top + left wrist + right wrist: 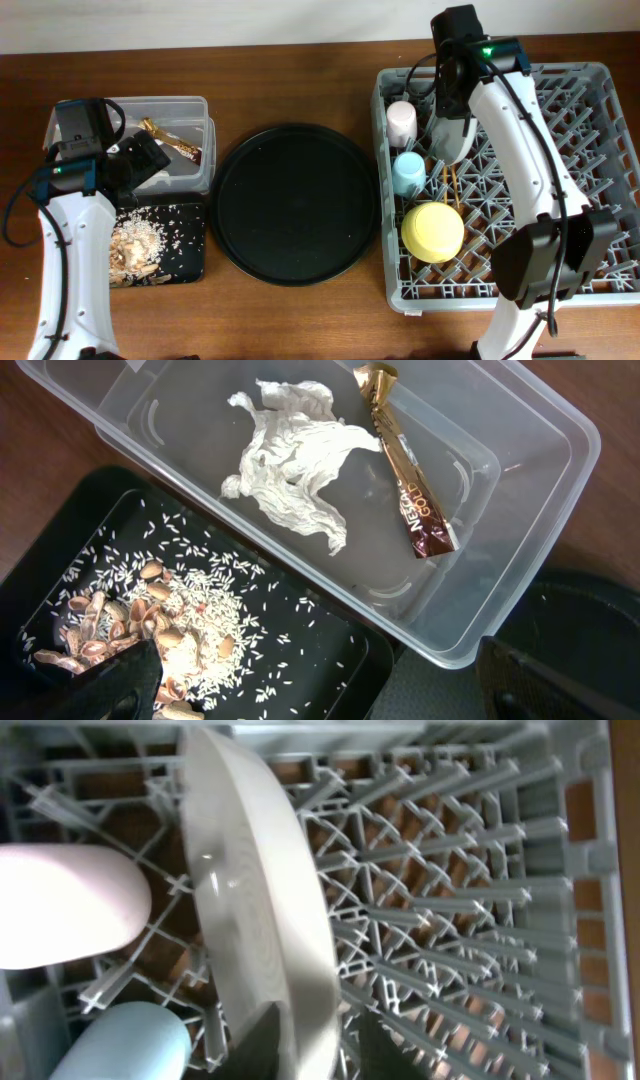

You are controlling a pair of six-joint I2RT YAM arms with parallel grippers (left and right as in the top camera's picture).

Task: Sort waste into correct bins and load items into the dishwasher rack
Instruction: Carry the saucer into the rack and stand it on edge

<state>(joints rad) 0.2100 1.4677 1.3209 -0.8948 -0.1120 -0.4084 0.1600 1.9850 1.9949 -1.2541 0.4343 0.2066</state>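
The crumpled white tissue point(290, 470) and the gold-brown wrapper point(405, 485) lie in the clear box point(520, 490). Beige food scraps point(150, 620) and rice lie in the shallow black tray point(320, 650). My left gripper point(320, 690) hovers open and empty over the tray's edge. In the grey rack point(600, 180) are the pink cup point(401, 120), blue cup point(408, 172), yellow bowl point(432, 232) and chopsticks point(452, 185). The pale plate point(250, 900) stands on edge between pegs. My right gripper point(325, 1050) straddles its rim, with a gap at the right finger.
The large round black tray point(296, 203) lies between the bins and the rack. The clear box point(190, 105) sits behind the black tray point(185, 240) at the far left. The pink cup point(60, 905) and blue cup point(125, 1045) stand just left of the plate.
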